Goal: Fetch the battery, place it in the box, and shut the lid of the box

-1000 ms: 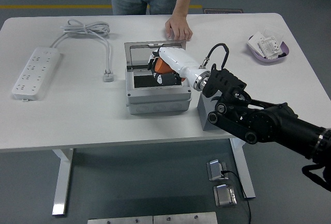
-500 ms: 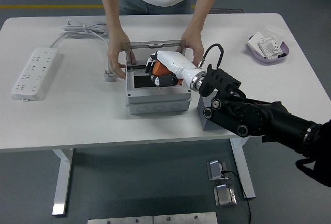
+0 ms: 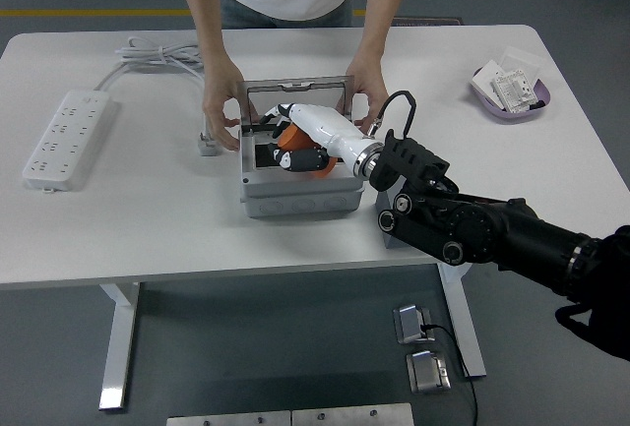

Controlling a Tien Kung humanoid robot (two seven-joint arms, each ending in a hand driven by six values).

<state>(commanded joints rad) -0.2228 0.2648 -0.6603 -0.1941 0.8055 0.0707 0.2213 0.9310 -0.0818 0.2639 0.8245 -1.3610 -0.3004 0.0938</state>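
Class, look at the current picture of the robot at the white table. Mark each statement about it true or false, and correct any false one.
1. The robot's right hand is over the open grey box, holding an orange battery. True.
2. The person's hands rest in their pockets. False: both hands grip the box's raised lid frame, one at each side.
3. A white power strip lies on the table's left part. True.
4. The purple tray sits beside the power strip. False: it is near the far right corner.
5. The robot's left arm reaches into the box. False: no left arm is in view.
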